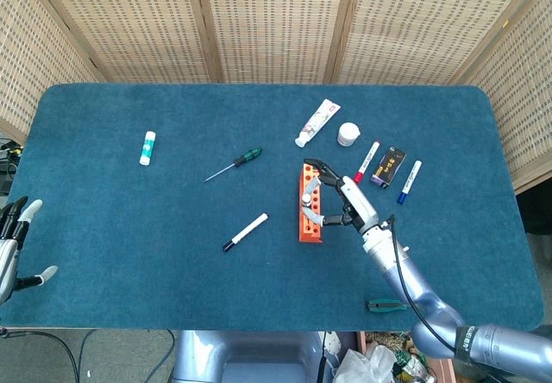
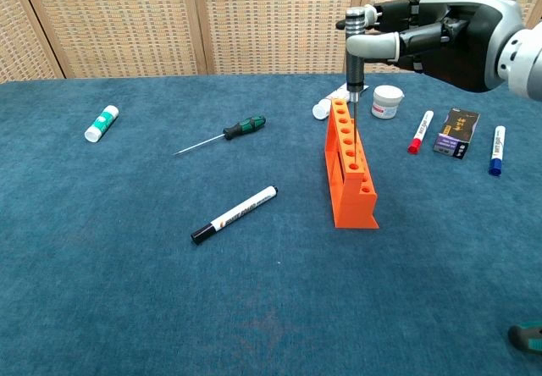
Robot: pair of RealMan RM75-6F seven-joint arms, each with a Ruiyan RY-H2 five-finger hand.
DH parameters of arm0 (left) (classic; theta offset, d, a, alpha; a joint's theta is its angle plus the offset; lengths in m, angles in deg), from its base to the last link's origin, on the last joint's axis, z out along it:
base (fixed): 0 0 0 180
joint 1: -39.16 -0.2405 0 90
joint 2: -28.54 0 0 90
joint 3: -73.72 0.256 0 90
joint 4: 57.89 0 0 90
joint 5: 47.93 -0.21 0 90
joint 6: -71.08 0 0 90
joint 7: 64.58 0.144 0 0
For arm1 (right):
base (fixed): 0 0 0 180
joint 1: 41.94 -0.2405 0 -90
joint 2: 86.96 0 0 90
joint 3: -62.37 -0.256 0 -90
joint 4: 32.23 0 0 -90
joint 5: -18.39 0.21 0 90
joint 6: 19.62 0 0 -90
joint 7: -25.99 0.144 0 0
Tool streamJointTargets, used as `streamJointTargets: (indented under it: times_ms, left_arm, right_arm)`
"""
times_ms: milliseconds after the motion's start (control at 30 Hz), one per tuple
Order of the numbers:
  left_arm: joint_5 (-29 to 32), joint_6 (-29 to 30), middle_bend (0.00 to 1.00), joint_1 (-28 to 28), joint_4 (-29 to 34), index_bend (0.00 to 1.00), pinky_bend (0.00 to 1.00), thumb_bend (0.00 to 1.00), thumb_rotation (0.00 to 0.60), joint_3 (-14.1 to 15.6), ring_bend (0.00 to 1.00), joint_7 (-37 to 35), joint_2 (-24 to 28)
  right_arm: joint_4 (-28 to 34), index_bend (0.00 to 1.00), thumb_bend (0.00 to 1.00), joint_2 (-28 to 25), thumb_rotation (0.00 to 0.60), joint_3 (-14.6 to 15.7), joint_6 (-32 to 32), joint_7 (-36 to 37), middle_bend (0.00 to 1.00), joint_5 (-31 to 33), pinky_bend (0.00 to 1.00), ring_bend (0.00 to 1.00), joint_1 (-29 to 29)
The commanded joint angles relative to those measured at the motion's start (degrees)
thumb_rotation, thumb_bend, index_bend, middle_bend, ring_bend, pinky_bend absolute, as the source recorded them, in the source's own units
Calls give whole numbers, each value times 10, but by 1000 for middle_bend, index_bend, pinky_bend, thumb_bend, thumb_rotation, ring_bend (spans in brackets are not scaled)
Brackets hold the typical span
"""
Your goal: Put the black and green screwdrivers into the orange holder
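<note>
The orange holder [image 2: 351,173] stands upright mid-table, also seen from above in the head view [image 1: 309,215]. My right hand [image 2: 440,33] hovers over it and grips the black screwdriver [image 2: 355,41] by the handle. The screwdriver is held upright and its thin shaft reaches down to a hole toward the holder's near end. From above, the right hand [image 1: 343,200] lies against the holder's right side. The green and black screwdriver [image 2: 222,133] lies flat to the holder's left [image 1: 235,164]. My left hand [image 1: 13,245] hangs open at the table's left edge, holding nothing.
A black and white marker [image 1: 246,232] lies left of the holder. Behind and to its right are a tube [image 1: 318,122], a white jar [image 1: 348,134], a red marker [image 1: 367,160], a black box [image 1: 389,167] and a blue marker [image 1: 409,182]. A glue stick [image 1: 147,147] lies far left, and a green-handled tool [image 1: 385,305] at the front right.
</note>
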Motion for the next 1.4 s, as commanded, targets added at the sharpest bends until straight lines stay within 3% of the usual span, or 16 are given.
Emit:
streamJointTargets:
  times_ms: [33,767,1400]
  left_arm:
    - [0,0,0,0,0,0,0,0,600,0,0,1,0]
    - [4,-3,0,3,1,0,0,0,600,1,0,3,0]
    - [7,-7,0,5,3,0,0,0,600,3,0,1,2]
  right_arm:
    - [-5,636,434,4,600,-1,2,-1,87,1,0,0,0]
    - [-29,636,434,23,600,3,11,-6,87,-11,0,0,6]
    - [-132,644,434,82,600,53,-28,56,87,-124,0,0,20]
